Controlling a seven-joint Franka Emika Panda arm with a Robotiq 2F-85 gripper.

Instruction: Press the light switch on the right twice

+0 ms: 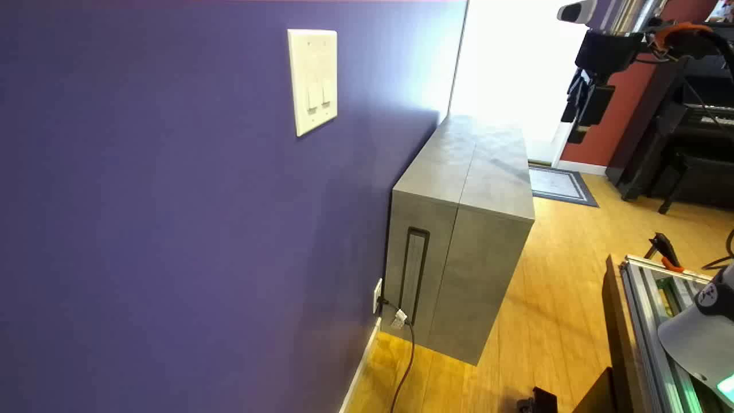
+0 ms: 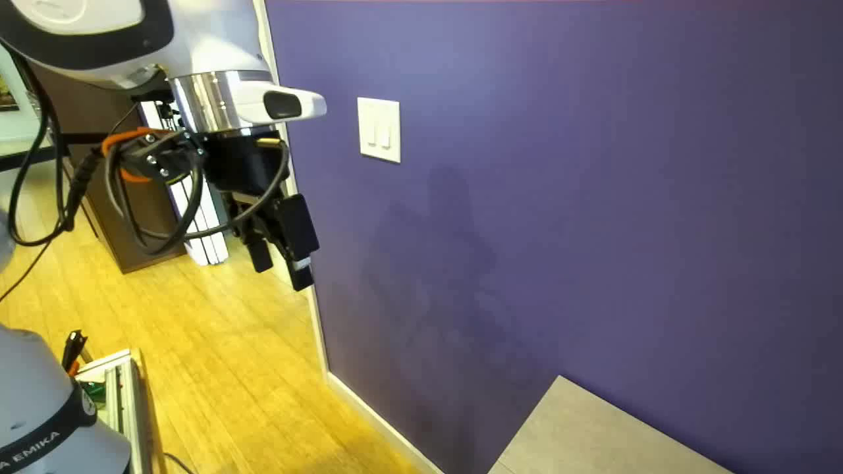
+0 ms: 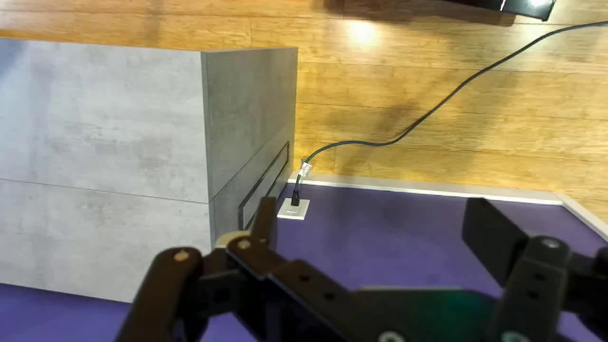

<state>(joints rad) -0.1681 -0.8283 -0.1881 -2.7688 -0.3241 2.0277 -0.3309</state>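
The light switch is the right-hand small pale rocker of a pair in a white rectangular wall plate on the purple wall. The switch and plate also show in an exterior view, up and to the right of my gripper. My gripper points down, lower than the plate, apart from the wall and touching nothing. In an exterior view my gripper hangs at the upper right. In the wrist view its fingers are wide apart with nothing between them; the switch is out of view there.
A grey cabinet stands against the purple wall, below the plate's height. A low outlet beside it holds a black cord that runs over the wooden floor. The cabinet's top also shows in an exterior view.
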